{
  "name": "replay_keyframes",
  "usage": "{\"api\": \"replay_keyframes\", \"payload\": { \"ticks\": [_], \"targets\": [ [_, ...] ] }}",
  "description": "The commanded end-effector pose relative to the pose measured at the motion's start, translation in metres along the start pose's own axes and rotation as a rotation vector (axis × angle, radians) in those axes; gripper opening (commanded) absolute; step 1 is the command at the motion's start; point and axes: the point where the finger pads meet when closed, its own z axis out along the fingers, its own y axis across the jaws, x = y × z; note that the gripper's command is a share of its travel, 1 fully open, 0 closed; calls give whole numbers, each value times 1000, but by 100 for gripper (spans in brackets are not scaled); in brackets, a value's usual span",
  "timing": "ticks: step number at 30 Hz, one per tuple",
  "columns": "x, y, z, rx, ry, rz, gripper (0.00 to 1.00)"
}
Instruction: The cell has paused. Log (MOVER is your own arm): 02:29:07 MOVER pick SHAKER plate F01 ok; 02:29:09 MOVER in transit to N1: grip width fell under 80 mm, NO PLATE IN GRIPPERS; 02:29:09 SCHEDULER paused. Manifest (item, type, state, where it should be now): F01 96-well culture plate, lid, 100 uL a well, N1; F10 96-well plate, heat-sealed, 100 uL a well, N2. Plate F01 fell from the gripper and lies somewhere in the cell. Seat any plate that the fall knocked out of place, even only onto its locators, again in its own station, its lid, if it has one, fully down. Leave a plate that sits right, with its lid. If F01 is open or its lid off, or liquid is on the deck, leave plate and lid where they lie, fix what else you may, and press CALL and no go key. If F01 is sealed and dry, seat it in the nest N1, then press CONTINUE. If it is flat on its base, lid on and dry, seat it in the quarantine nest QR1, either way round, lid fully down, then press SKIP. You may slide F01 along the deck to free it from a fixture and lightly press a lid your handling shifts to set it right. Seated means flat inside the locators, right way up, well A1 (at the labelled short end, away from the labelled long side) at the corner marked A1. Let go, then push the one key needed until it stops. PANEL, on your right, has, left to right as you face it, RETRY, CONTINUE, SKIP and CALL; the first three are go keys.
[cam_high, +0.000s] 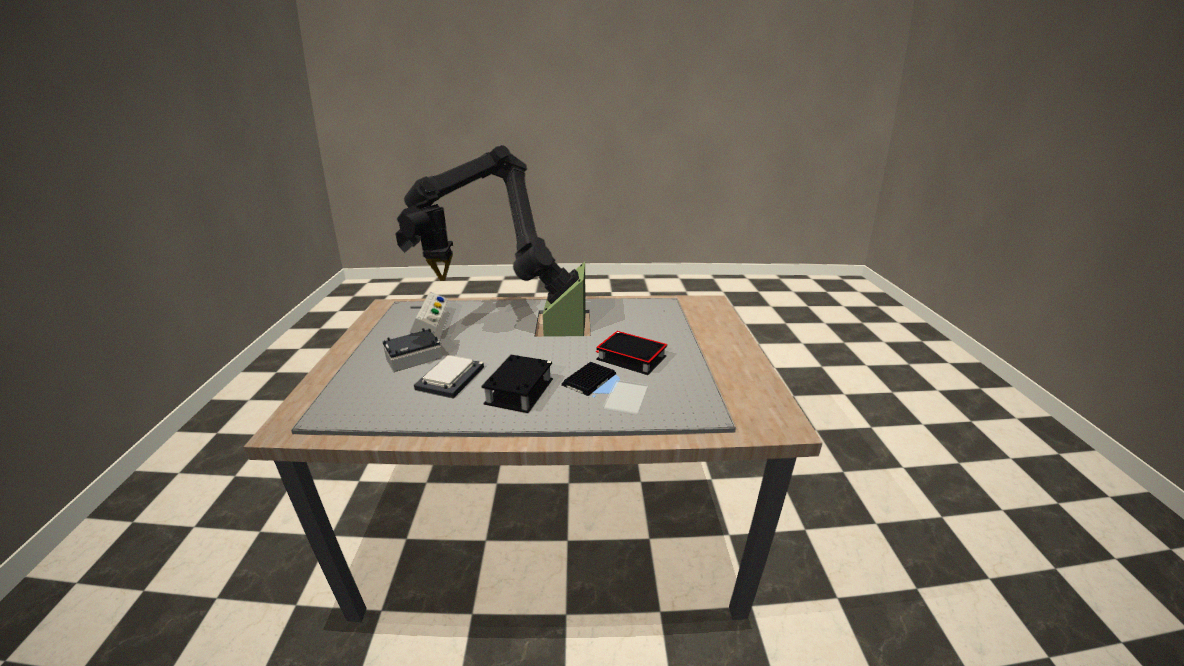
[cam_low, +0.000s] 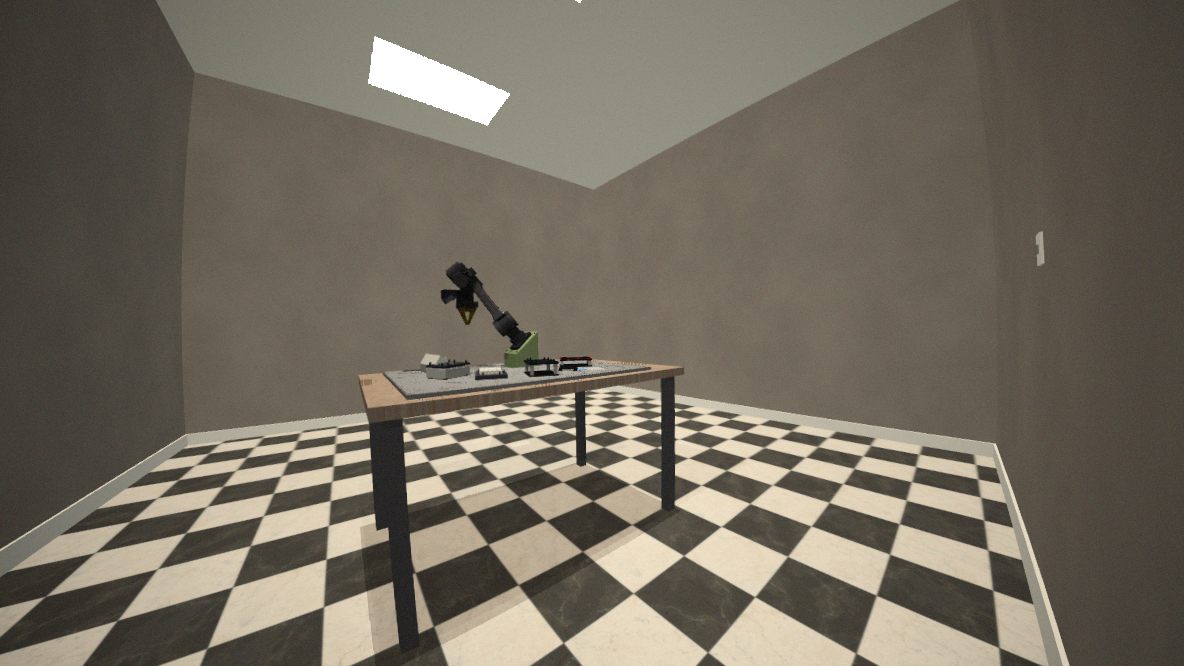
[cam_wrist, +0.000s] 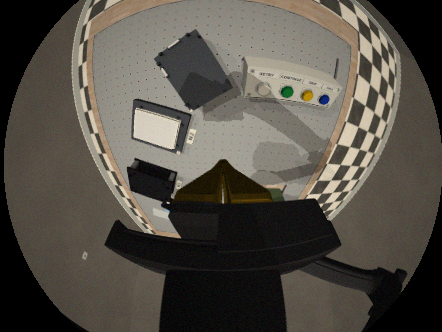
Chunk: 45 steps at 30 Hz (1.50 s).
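My gripper (cam_high: 438, 270) (cam_low: 466, 315) (cam_wrist: 223, 164) is shut and empty. It hangs high above the key panel (cam_high: 432, 306) (cam_wrist: 293, 88) at the table's back left. The panel shows four keys in the wrist view: a pale one (cam_wrist: 264, 89), a green one (cam_wrist: 286, 92), a yellow one (cam_wrist: 308, 96) and a blue one (cam_wrist: 324, 100). A black plate (cam_high: 587, 376) lies on the deck right of the middle. Its clear lid (cam_high: 625, 397) lies flat beside it, off the plate. A pale blue wet patch (cam_high: 608, 384) shows between them. A white-topped plate (cam_high: 449, 372) (cam_wrist: 159, 126) sits in its nest.
A grey shaker station (cam_high: 411, 346) (cam_wrist: 193, 68) stands in front of the panel. An empty black nest (cam_high: 517, 381) (cam_wrist: 152, 178) stands mid-deck. A red-edged nest (cam_high: 631, 348) stands to the back right. A green wedge (cam_high: 565, 310) stands at the arm's base.
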Motion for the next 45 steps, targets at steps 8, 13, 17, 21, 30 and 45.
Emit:
{"api": "replay_keyframes", "payload": {
  "ticks": [8,13,17,21,30,45],
  "targets": [
    [-29,-51,-11,-23,-40,3,0],
    [-38,-66,-15,-27,-51,7,0],
    [-56,-86,-28,-37,-82,20,0],
    [-58,-105,-24,-24,-79,8,0],
    [-48,-119,-15,-11,-60,-5,0],
    [-45,-183,-22,13,-71,-27,0]
  ]
}}
